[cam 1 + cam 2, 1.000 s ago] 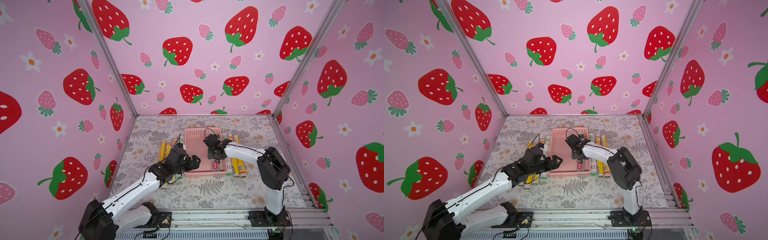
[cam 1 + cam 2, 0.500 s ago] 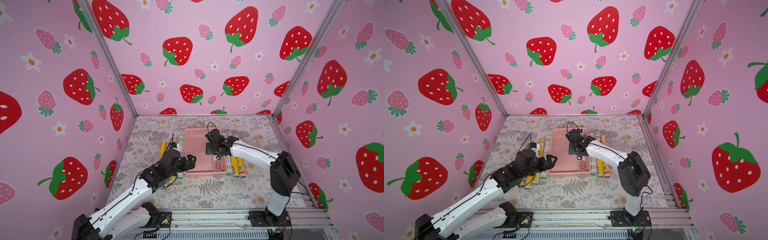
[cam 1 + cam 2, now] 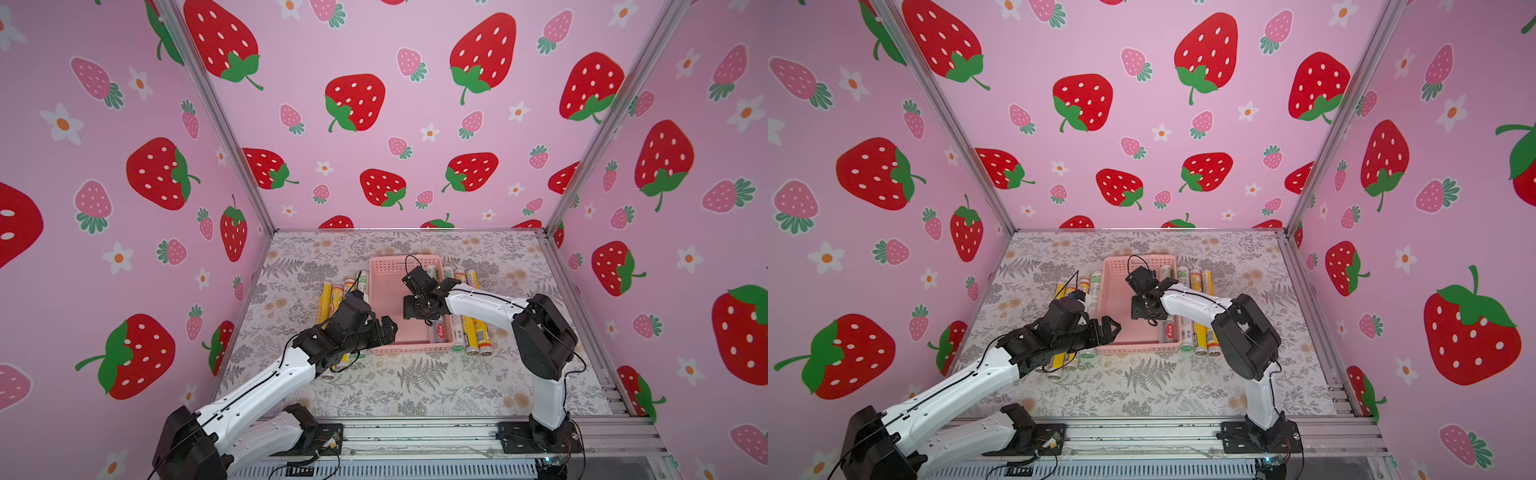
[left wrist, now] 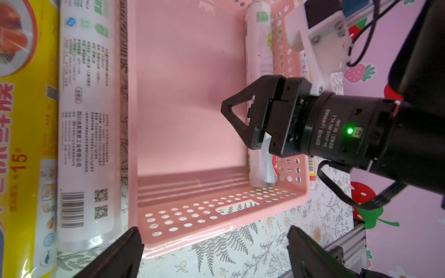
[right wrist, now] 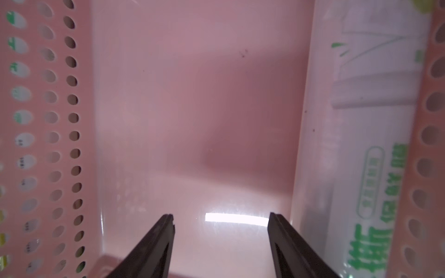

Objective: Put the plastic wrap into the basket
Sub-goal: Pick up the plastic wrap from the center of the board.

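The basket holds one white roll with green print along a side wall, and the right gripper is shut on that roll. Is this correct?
The basket does hold one white roll along a side wall, but the right gripper is not shut on it: the right wrist view shows its jaws open over the bare floor, the roll lying beside them.

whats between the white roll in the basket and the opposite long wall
Only bare basket floor between the white roll and that wall, in the right wrist view; the open right gripper hangs over it.
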Motion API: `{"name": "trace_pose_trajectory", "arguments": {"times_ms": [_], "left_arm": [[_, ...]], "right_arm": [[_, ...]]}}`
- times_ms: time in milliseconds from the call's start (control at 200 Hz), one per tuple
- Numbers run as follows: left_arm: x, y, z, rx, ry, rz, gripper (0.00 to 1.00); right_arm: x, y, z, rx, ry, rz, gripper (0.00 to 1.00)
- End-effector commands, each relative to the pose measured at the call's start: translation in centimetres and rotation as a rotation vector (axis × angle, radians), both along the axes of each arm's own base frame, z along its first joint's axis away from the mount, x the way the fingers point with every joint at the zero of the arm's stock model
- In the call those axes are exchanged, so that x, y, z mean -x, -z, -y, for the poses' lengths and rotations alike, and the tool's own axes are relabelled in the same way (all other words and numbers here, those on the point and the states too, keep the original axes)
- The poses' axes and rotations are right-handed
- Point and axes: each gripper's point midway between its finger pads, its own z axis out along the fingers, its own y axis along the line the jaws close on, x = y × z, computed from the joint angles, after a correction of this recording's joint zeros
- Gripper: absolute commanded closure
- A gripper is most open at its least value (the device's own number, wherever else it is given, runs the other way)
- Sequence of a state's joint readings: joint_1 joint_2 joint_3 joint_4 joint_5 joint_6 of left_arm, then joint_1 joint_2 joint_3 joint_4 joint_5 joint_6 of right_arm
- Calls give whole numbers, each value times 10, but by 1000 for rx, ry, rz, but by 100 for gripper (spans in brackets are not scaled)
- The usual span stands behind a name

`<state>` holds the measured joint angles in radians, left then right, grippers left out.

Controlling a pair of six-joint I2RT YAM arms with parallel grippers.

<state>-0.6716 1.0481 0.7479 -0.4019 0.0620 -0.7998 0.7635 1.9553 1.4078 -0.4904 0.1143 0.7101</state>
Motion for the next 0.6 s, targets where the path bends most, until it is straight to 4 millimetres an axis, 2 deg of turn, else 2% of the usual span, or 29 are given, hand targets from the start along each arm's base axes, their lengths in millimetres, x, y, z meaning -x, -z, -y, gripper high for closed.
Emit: {"name": "trace_pose_trajectory", "arguments": {"times_ms": [0, 55, 170, 230, 325, 450, 595], "left_arm": [[3, -19, 7, 7, 33, 19, 2], [5, -22, 8, 8, 31, 26, 2], [5, -33, 10, 31, 21, 53, 2], [3, -40, 16, 46, 34, 64, 2], [-1, -50, 32, 57, 65, 67, 2], [-9, -57, 64, 58, 112, 78, 3], [-14, -53, 95, 29, 142, 86, 4]], "right_arm": [[-2, -27, 1, -31, 0, 68, 33], [-3, -42, 0, -45, -24, 97, 33], [-1, -86, 6, -74, -52, 182, 33], [4, -111, 18, -73, -47, 235, 31], [13, -133, 50, -37, -11, 285, 26], [28, -130, 112, 31, 105, 268, 25], [49, -99, 183, 32, 252, 192, 24]]}}
